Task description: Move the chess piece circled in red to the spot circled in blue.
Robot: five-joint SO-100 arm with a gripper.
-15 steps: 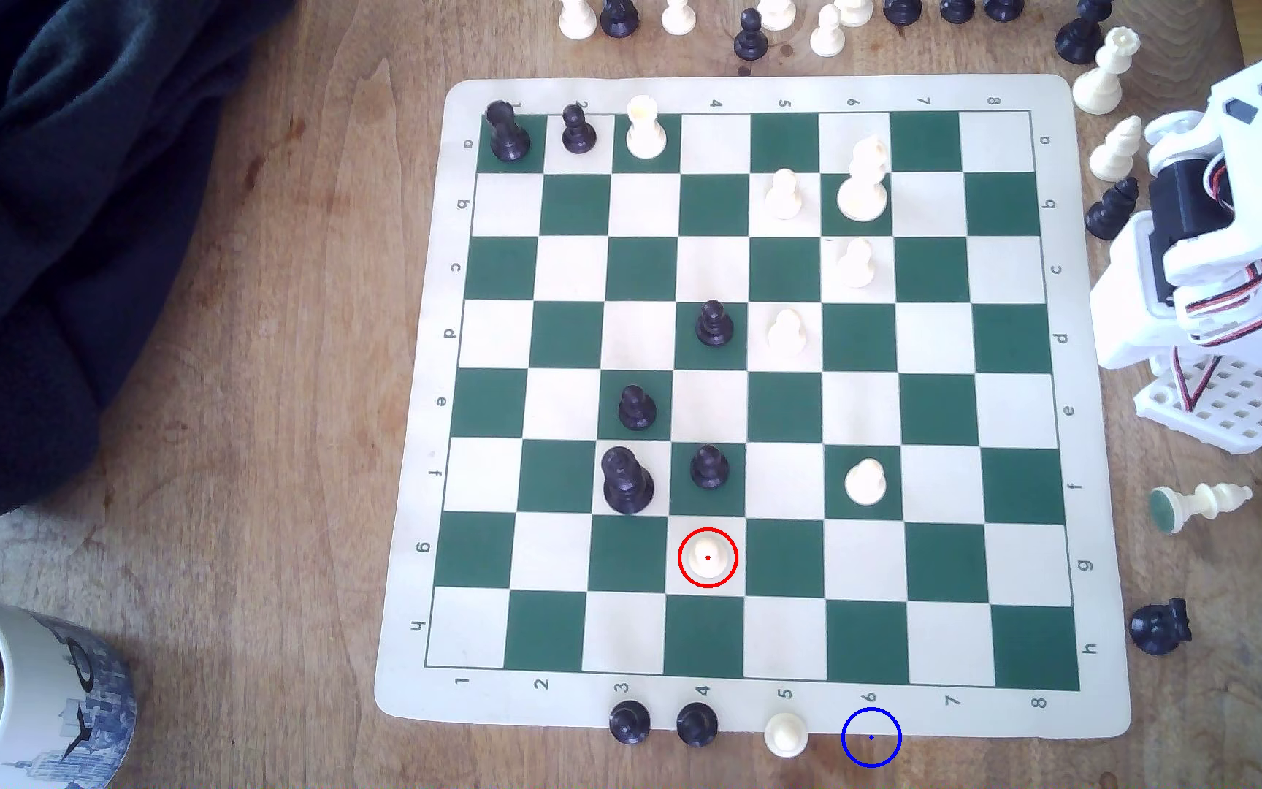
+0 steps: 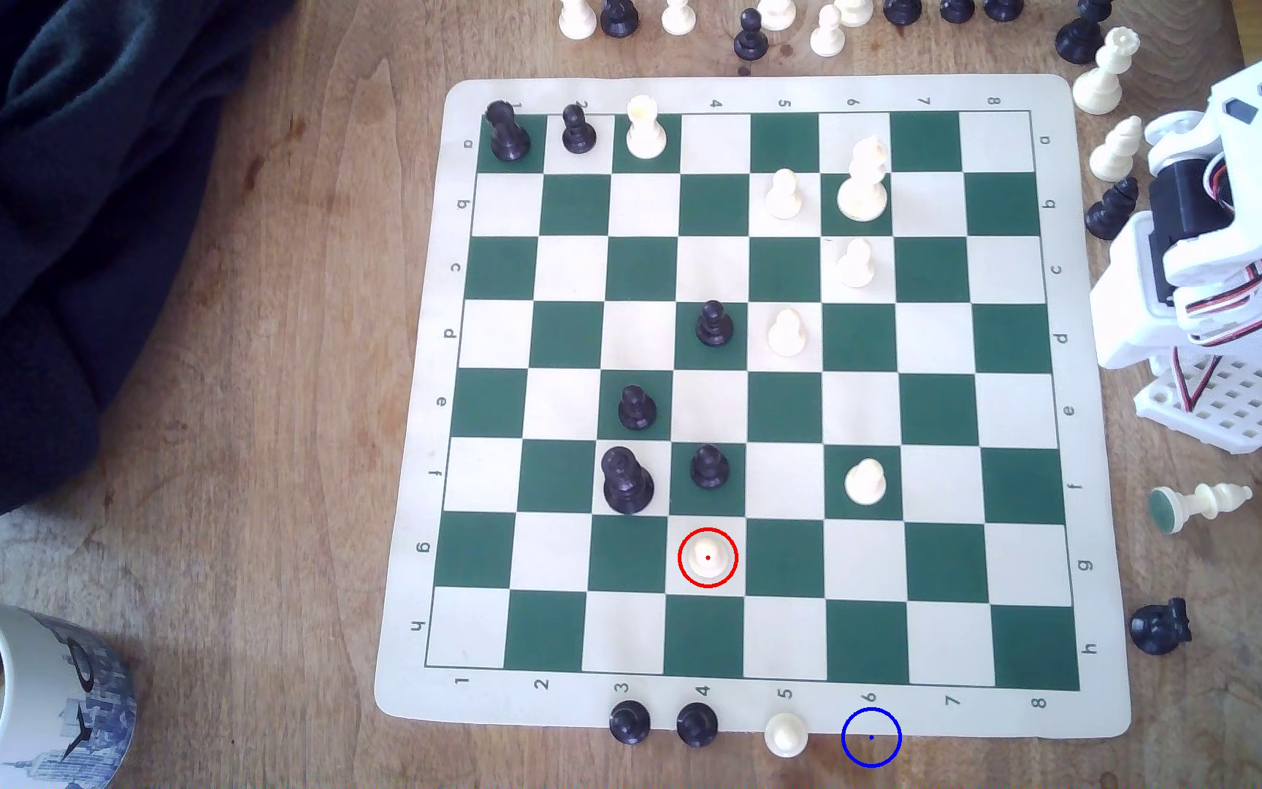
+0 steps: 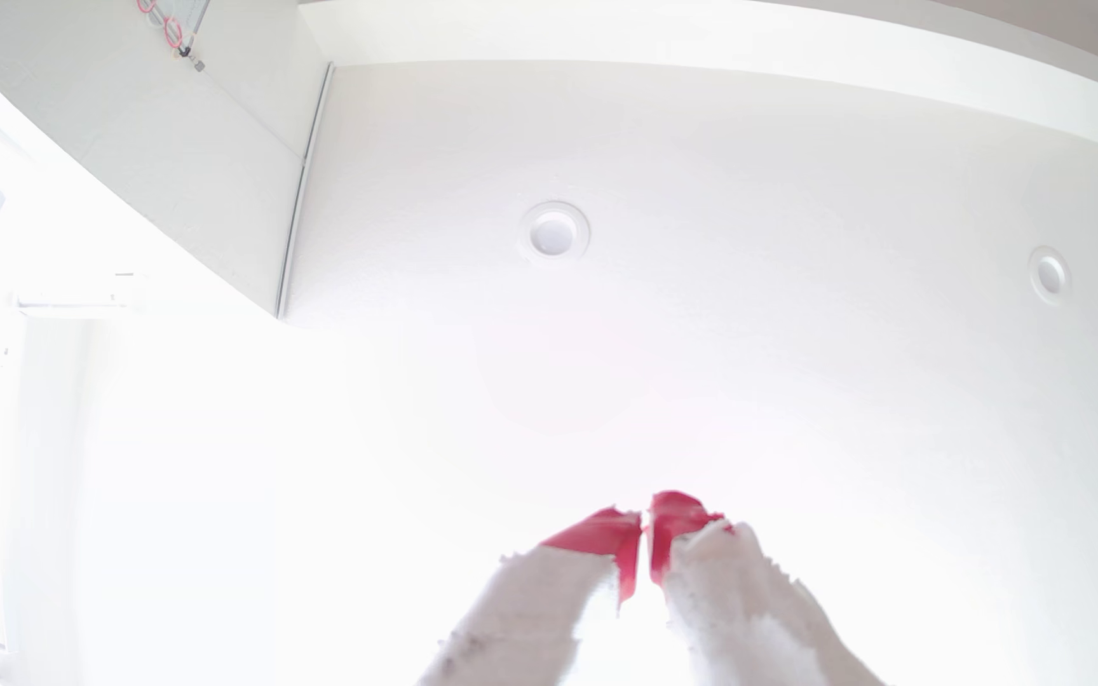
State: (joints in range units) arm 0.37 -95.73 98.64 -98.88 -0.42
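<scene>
The chess piece circled in red (image 2: pixel 708 556) is a small cream-white pawn standing upright on a light square in row g, column 4 of the green-and-cream board (image 2: pixel 1098 531). The spot circled in blue (image 2: pixel 871 737) lies on the board's near border below column 6, bare inside. The white arm (image 2: pixel 1235 227) is folded up at the exterior view's right edge, far from both. In the wrist view my gripper (image 3: pixel 645 521) points up at a white ceiling, its red-tipped fingers (image 3: pixel 606 537) pressed together with nothing between them.
Black pawns (image 2: pixel 709 465) and a tall black piece (image 2: pixel 626 479) stand just beyond the circled pawn. A white pawn (image 2: pixel 786 733) and two black pawns (image 2: pixel 696 722) sit on the near border beside the blue ring. Captured pieces line the far and right edges. A mug (image 2: pixel 13 698) stands at near left.
</scene>
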